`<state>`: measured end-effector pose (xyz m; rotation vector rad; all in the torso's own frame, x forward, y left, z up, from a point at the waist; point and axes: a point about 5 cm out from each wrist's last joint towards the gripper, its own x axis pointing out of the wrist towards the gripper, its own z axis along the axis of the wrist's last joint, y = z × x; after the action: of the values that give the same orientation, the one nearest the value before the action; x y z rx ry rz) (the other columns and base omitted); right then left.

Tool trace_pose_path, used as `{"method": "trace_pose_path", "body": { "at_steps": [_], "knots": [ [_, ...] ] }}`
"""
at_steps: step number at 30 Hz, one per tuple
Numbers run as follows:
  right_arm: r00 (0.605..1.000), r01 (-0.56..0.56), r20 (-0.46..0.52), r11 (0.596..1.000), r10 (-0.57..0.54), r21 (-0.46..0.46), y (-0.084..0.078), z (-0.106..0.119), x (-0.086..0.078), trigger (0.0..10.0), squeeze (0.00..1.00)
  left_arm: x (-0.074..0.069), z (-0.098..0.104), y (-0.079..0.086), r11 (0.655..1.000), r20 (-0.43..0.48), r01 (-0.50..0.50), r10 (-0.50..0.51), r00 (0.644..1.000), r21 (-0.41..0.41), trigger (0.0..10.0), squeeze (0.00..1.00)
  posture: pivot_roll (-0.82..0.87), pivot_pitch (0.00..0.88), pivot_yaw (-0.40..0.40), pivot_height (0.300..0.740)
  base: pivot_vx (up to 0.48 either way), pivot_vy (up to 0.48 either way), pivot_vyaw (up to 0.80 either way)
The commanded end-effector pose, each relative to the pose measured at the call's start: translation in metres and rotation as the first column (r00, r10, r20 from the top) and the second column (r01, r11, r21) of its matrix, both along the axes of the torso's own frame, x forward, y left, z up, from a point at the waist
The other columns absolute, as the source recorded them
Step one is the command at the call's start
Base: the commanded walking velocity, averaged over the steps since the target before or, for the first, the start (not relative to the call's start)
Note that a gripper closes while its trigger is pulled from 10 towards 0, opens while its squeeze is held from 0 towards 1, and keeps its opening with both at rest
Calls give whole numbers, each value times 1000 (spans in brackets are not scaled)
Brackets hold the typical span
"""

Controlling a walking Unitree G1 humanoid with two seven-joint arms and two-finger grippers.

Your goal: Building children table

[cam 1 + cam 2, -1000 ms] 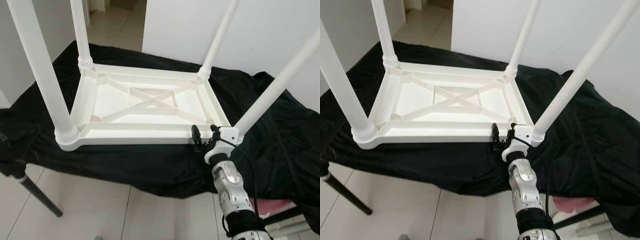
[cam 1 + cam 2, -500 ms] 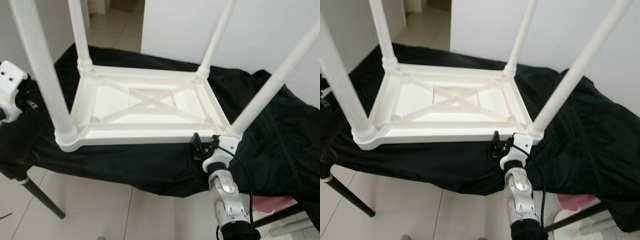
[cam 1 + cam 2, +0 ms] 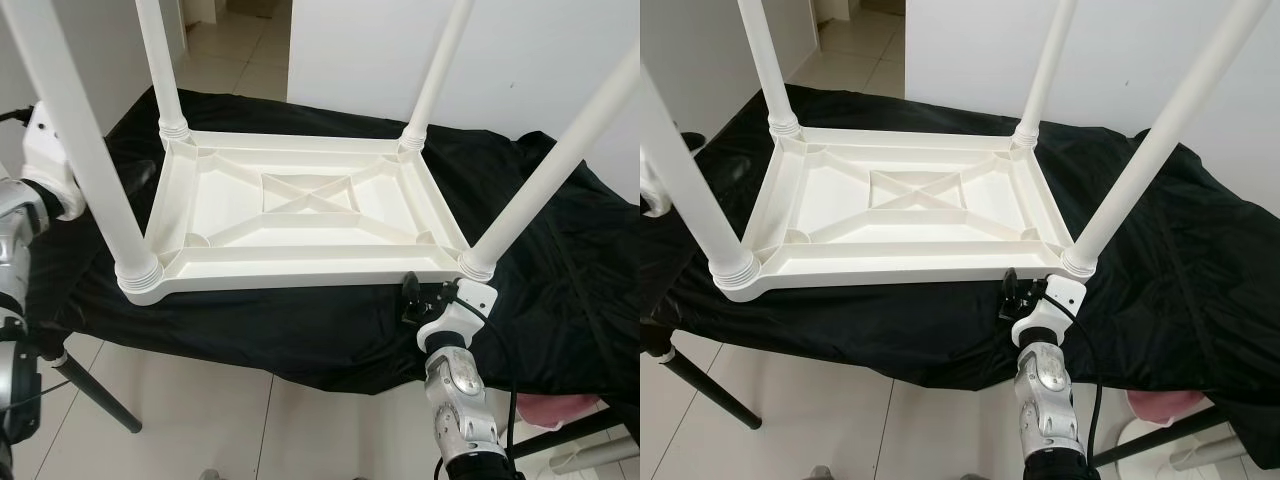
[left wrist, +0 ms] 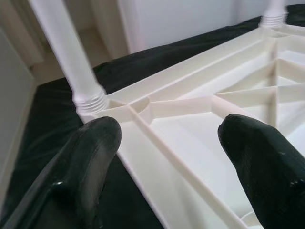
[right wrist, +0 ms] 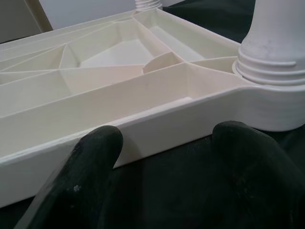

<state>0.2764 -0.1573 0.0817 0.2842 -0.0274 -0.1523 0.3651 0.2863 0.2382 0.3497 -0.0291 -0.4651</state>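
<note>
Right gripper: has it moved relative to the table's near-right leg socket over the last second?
Yes. The right gripper has shifted a little: it is now slightly lower, still beside the near-right leg socket, at the frame edge.

Head cameras look down at the upturned table point(image 3: 300, 215); wrist cameras view its frame close up.

the upturned table point(image 3: 300, 205) is cream white all over — legs point(image 3: 75, 130) too, with a moulded cross pattern on its underside. the cloth point(image 3: 560, 280) beneath is plain black. the floor point(image 3: 190, 400) is pale tile. both hands — left hand point(image 4: 167, 143), right hand point(image 5: 167, 143) — have black fingers on silver arms.
</note>
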Motion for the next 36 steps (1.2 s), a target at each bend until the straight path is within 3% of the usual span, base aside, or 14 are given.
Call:
{"method": "trace_pose_path", "body": {
  "at_steps": [1,2,4,6,13,18,21,23,29,31,36],
  "knots": [
    [999,24,-39,999,-22,49,2,-6,-1,10000,0,-1,-5,-12,992,-17,123,-123,992,-11,10000,0,1,0,-52,740,0,0,0],
    [999,24,-39,999,-22,49,2,-6,-1,10000,0,-1,-5,-12,992,-17,123,-123,992,-11,10000,0,1,0,-52,740,0,0,0],
    [998,23,-63,999,-22,24,-3,-5,5,10000,0,-8,-23,-25,971,-46,236,-237,970,-33,10000,0,-11,0,-45,740,0,0,0],
    [997,24,-70,1000,-23,15,-5,-4,8,10000,0,-12,-31,-32,959,-52,281,-283,958,-49,10000,0,-6,0,-48,740,0,0,0],
    [996,26,-82,1000,-26,3,-9,-3,15,10000,0,-18,-44,-45,939,-54,338,-342,938,-71,10000,0,3,0,-56,740,0,0,0],
    [994,-11,-107,995,0,-103,-18,0,32,10000,0,-35,-57,-83,890,2,427,-433,902,-160,10000,0,23,0,-67,740,0,0,0],
    [994,-20,-109,993,8,-119,-19,1,34,10000,0,-39,-58,-89,880,9,443,-449,894,-170,10000,0,23,0,-67,740,0,0,0],
    [994,-24,-112,984,4,-177,-26,4,44,10000,0,-49,-62,-112,849,23,477,-485,874,-225,10000,0,33,0,-66,740,0,0,0],
    [993,-28,-119,977,3,-211,-29,7,54,10000,0,-59,-63,-137,815,40,505,-516,855,-284,10000,0,35,0,-60,740,0,0,0],
    [992,-42,-129,973,13,-228,-28,10,63,10000,0,-68,-65,-160,781,42,538,-555,831,-318,10000,0,35,4,-50,740,0,0,0],
    [991,-53,-132,971,22,-232,-26,14,71,10000,0,-75,-67,-179,758,36,558,-582,812,-336,10000,0,35,10,-48,740,0,0,0]
  ]
}}
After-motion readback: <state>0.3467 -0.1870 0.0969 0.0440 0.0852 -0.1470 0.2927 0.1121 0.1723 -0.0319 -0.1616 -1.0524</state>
